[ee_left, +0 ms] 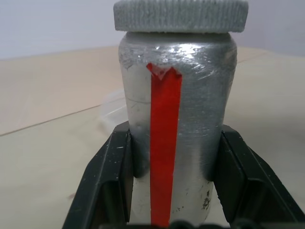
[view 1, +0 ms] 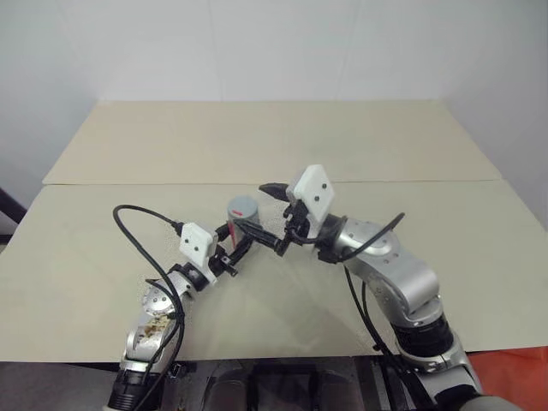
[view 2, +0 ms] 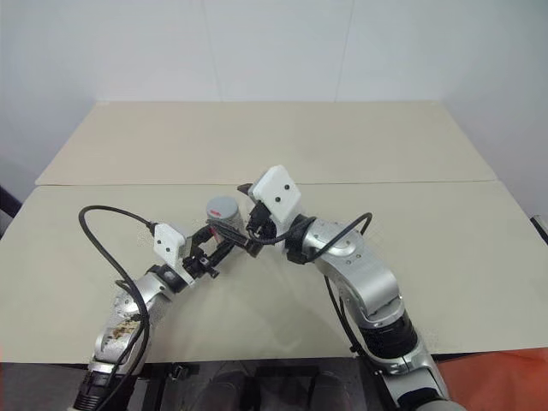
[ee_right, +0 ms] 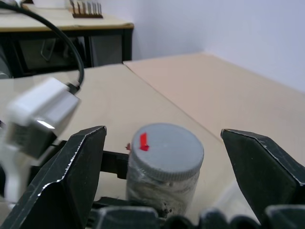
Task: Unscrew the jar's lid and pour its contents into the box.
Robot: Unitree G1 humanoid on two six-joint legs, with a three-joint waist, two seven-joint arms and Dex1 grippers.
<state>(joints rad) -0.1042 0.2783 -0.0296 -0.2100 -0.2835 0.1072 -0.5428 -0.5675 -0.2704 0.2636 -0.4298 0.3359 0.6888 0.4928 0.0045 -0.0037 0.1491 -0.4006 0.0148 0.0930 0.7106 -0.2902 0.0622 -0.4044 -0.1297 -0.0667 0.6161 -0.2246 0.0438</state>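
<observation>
**Jar held for lid removal; lid not yet gripped**

Jar (ee_left: 176, 124) is clamped low on its body between the two black fingers (ee_left: 107, 181) of the left gripper (view 1: 233, 254), upright and raised off the table (view 1: 103, 248). Right gripper (ee_right: 164, 191) is spread wide, one finger (ee_right: 71, 176) on each side of the lid (ee_right: 167, 145) and apart from it, nothing being held. Just beyond the left fingers, behind the jar, a pale clear shape is glimpsed on the table; it may be the box, but this cannot be confirmed.

Step in hand, as judged: the approach to the lid before unscrewing. The lid is seated on the jar, so unscrewing and pouring remain undone. The next move is judged to call for the right fingers to be centred over the lid, closed on its ribbed rim, and turned while the left grip resists the twist.

Appearance: silvery-grey wrapped body, a red strip running down the side, a grey knurled lid bearing a small red mark on top.
</observation>
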